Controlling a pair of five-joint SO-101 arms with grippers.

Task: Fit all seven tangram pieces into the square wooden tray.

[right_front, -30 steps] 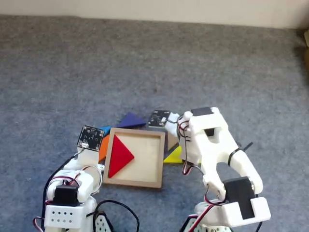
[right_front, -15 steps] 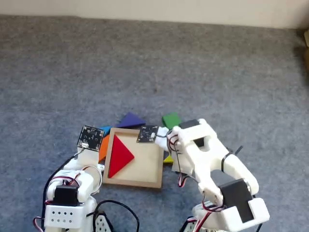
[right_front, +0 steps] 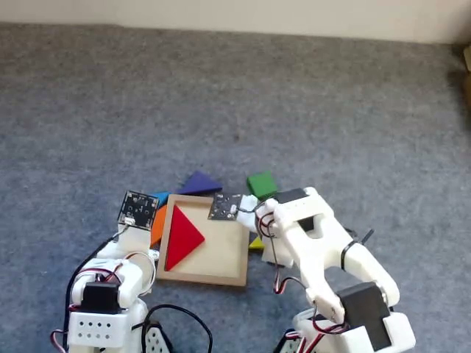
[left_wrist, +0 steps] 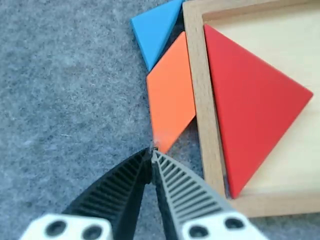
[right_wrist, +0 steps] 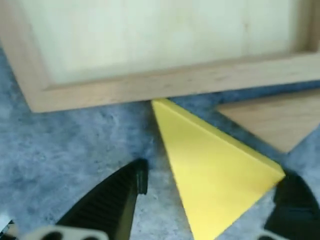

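Note:
The square wooden tray (right_front: 237,243) lies between my two arms with a big red triangle (right_front: 180,235) in its left half. In the left wrist view my left gripper (left_wrist: 152,153) is shut, its tips at the near corner of the orange parallelogram (left_wrist: 170,97), which lies against the tray's outer rim (left_wrist: 201,100) beside a blue triangle (left_wrist: 155,27). My right gripper (right_wrist: 212,180) is open and low over the carpet, with the yellow triangle (right_wrist: 215,167) between its fingers, just outside the tray rim (right_wrist: 165,87). A plain wooden triangle (right_wrist: 270,120) lies next to it.
A green square (right_front: 260,183) and a purple triangle (right_front: 200,182) lie on the grey carpet just beyond the tray's far edge. The right arm (right_front: 316,235) leans over the tray's right side. Open carpet stretches farther back.
The right arm has swung left and down towards the tray's right edge, uncovering the green square. The left arm has stayed put.

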